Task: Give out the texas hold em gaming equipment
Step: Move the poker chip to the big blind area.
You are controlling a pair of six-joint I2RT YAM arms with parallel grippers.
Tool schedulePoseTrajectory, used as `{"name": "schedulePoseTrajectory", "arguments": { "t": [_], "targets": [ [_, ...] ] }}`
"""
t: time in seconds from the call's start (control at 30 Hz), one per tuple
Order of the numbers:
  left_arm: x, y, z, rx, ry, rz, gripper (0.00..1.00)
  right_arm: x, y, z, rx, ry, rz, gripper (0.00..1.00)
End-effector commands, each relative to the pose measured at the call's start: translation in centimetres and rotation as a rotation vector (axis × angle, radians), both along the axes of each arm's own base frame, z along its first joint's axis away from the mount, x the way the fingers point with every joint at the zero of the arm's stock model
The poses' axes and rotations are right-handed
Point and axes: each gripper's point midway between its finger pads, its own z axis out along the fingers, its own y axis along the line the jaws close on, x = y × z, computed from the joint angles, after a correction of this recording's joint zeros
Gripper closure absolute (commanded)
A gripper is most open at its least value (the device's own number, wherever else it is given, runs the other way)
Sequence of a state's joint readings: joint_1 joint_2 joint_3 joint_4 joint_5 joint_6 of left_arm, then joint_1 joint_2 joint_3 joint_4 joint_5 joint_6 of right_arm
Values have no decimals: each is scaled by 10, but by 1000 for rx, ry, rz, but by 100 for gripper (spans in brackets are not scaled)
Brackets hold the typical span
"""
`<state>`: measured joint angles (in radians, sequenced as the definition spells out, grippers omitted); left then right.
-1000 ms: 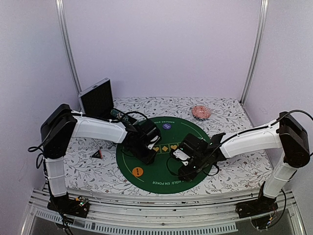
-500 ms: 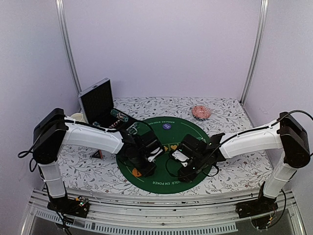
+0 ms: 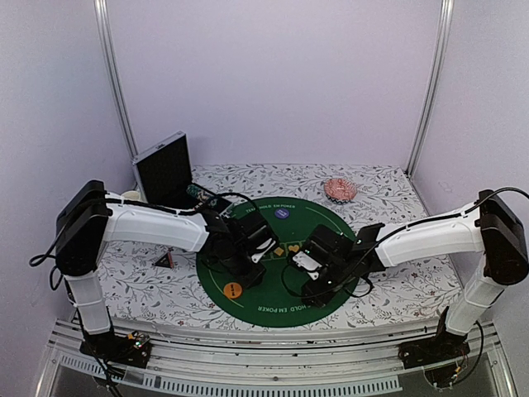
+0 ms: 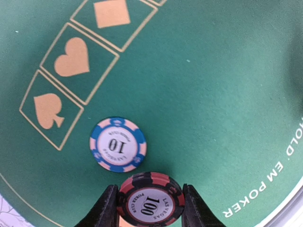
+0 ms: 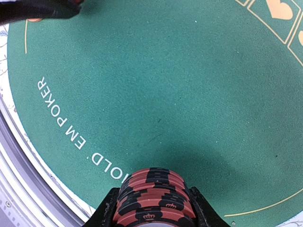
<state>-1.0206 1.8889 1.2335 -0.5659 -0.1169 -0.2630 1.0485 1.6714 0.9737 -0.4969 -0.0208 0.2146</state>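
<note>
While near one blue chip point(image 4: 118, 144), one red-black chip point(image 4: 151, 201)

Loose chip point(image 4: 118, 144) on mat point(image 4: 213, 94)

Green mat point(image 4: 213, 94), orange suit symbols point(image 4: 72, 57); blue-and-peach striped chip point(image 4: 118, 144); red-and-black striped chip point(image 4: 150, 201); red-and-black chip stack point(image 5: 152, 196); grey floral tablecloth point(image 3: 397, 186); orange disc point(image 3: 233, 289); pink patterned dish point(image 3: 340, 189).

The top view looks down and forward from above and behind both arm bases, taking in the whole tabletop point(image 3: 405, 289) and the round green mat point(image 3: 269, 296). Each wrist view hangs close over that mat, looking down past the left hand point(image 4: 150, 203) or the right hand point(image 5: 155, 208). Both wrist views show the mat's lettered near rim, possibly the same stretch.
</note>
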Motion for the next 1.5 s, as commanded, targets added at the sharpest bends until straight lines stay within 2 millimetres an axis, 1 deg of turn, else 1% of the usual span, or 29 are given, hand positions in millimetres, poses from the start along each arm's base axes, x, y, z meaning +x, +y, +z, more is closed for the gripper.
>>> {"name": "schedulePoseTrajectory", "arguments": {
  "t": [0.0,0.1,0.23,0.33,0.43,0.5,0.57,0.63,0.73,0.97,1.03,1.17,1.23,1.4,1.47],
  "targets": [
    [9,-1,19,-39,-15,21,78,-1,-2,8,15,-23,-15,97],
    [15,2,21,-25,-47,32,78,-1,-3,7,14,-24,-14,97],
    [33,4,19,-10,-77,60,77,0,-1,6,11,-22,-10,97],
    [44,5,14,-6,-72,87,75,-1,-1,7,12,-21,-7,97],
    [48,7,5,4,-49,93,72,-1,-1,8,16,-20,-7,97],
    [47,6,1,-1,-31,90,70,-1,-1,8,18,-21,-6,97],
    [45,8,-15,24,-2,86,69,-1,-1,8,18,-21,-5,97],
    [42,6,-21,24,19,80,67,-1,0,8,18,-19,-2,97],
    [42,1,-22,4,28,75,65,-2,0,6,17,-14,2,97],
    [38,-1,-26,-5,48,62,59,-2,2,6,19,-13,7,97],
    [35,0,-26,-4,61,57,55,-2,2,5,17,-12,8,97],
    [32,3,-25,0,67,49,42,-3,2,3,16,-7,12,97],
    [32,4,-26,5,65,45,38,-3,3,2,15,-2,16,97],
    [29,-4,-30,1,79,22,36,-3,5,0,9,2,24,97],
    [27,-5,-33,25,62,4,38,-3,4,-2,5,4,24,97]
  ]
}}
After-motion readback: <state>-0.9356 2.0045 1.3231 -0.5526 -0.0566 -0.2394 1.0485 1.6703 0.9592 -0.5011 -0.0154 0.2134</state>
